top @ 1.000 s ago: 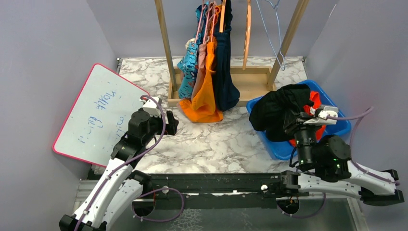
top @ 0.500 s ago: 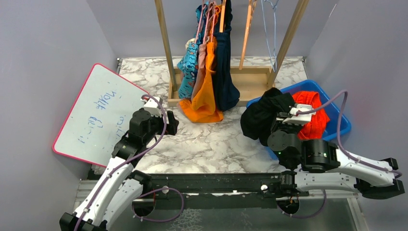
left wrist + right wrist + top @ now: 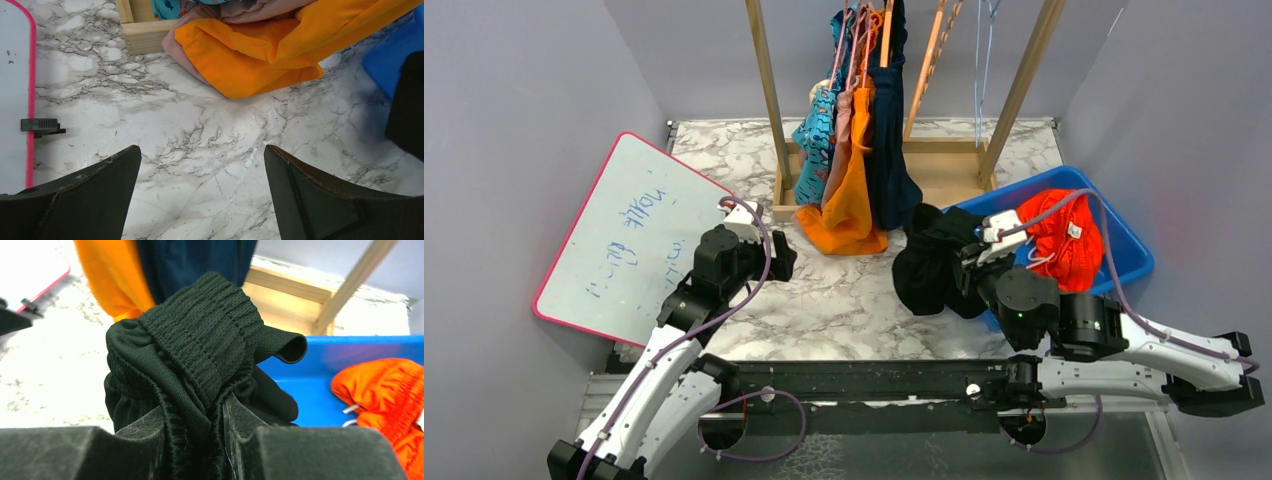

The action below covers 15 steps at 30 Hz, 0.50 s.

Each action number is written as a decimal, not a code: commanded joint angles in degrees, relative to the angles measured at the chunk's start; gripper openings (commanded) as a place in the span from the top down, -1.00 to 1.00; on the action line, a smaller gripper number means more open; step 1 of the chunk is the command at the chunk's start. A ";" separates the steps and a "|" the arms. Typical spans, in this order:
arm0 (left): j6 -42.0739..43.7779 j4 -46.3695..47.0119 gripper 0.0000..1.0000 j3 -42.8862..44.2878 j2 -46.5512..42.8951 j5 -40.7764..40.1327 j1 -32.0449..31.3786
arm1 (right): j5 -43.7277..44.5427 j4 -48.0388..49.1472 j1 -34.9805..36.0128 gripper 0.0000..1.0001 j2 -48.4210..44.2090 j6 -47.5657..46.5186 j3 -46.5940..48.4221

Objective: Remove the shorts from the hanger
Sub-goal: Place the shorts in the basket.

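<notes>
black shorts (image 3: pixel 934 262) swung from over the blue bin (image 3: pixel 1130 247) toward 9 o'clock, right gripper (image 3: pixel 216 407) clamped on their waistband, plain only from its wrist, hem perhaps touching the marble table (image 3: pixel 854 300), left gripper (image 3: pixel 200 160) jaws spread wide, empty, other shorts (image 3: pixel 856 150) hanging at 12 o'clock

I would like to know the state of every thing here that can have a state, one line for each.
left gripper: open, empty.
right gripper: shut on black mesh shorts.
black mesh shorts: bunched, off the hanger, held by the waistband.
red-orange shorts: crumpled in the blue plastic bin.
bright orange shorts: hanging, hem on the marble table.
dark navy shorts: hanging.
blue cartoon-print shorts: hanging.
dusty pink shorts: hanging.
orange hanger: empty, tilted.
</notes>
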 commanded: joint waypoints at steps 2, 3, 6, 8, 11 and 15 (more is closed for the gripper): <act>-0.37 -0.27 -0.91 0.94 -0.33 0.87 -0.33 | -18.47 3.33 0.03 0.96 4.34 -5.48 5.65; -0.31 -0.23 -0.91 0.94 -0.39 1.01 -0.33 | -21.30 2.43 0.05 0.96 5.23 -6.01 6.59; -0.28 -0.31 -0.91 0.94 -0.36 0.96 -0.49 | -27.38 -1.38 -0.05 0.96 9.07 -5.79 9.22; -0.36 -0.30 -0.91 0.94 -0.46 0.81 -0.44 | -33.98 -3.15 -0.46 0.96 11.51 -5.16 10.70; -0.37 -0.25 -0.91 0.94 -0.44 0.68 -0.51 | -38.03 -4.43 -2.56 0.96 15.73 -1.71 11.74; -0.37 -0.37 -0.91 0.94 -0.59 0.53 -0.60 | -50.68 -1.27 -19.24 0.96 18.87 0.75 9.13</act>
